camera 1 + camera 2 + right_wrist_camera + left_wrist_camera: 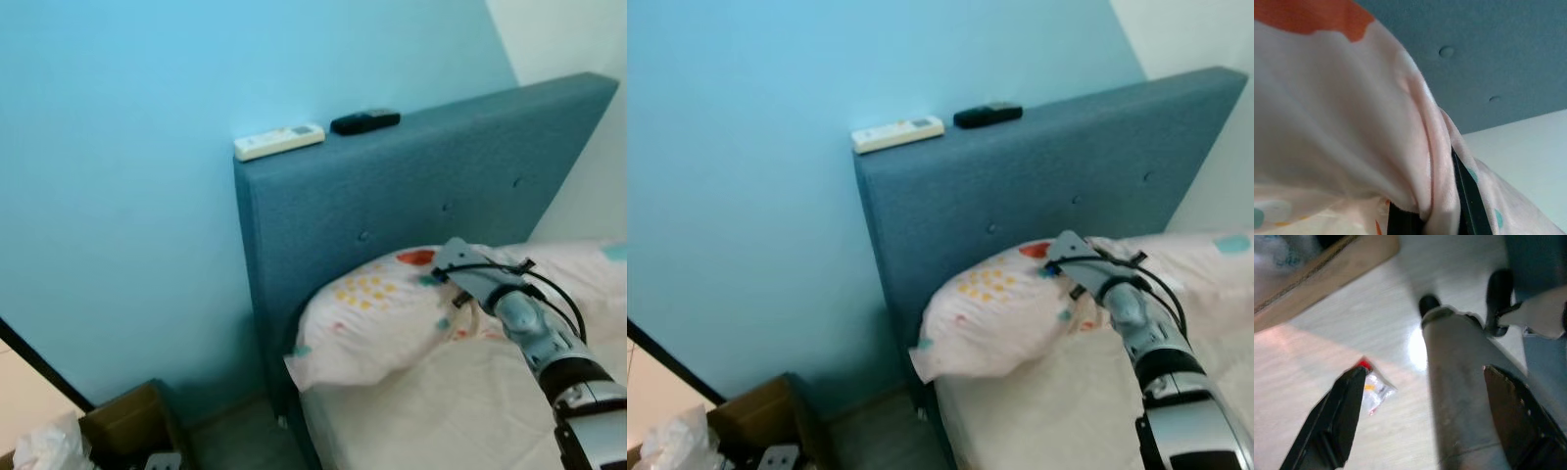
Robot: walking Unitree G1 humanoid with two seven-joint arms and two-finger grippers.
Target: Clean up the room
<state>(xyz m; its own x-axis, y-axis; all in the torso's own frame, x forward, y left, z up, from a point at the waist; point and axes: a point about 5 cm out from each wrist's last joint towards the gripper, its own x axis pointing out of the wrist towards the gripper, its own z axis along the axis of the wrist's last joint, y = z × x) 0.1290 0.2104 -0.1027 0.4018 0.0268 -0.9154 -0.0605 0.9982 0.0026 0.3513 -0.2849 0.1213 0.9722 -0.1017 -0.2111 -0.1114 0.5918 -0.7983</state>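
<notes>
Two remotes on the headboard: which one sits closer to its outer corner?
The white remote, at the corner end of the headboard; the black remote lies further in.

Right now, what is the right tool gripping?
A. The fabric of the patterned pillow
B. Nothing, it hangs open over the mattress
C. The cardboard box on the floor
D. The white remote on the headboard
A. The right wrist view shows the right tool with its black fingers pinching a fold of the patterned pillow in front of the blue headboard.
</notes>
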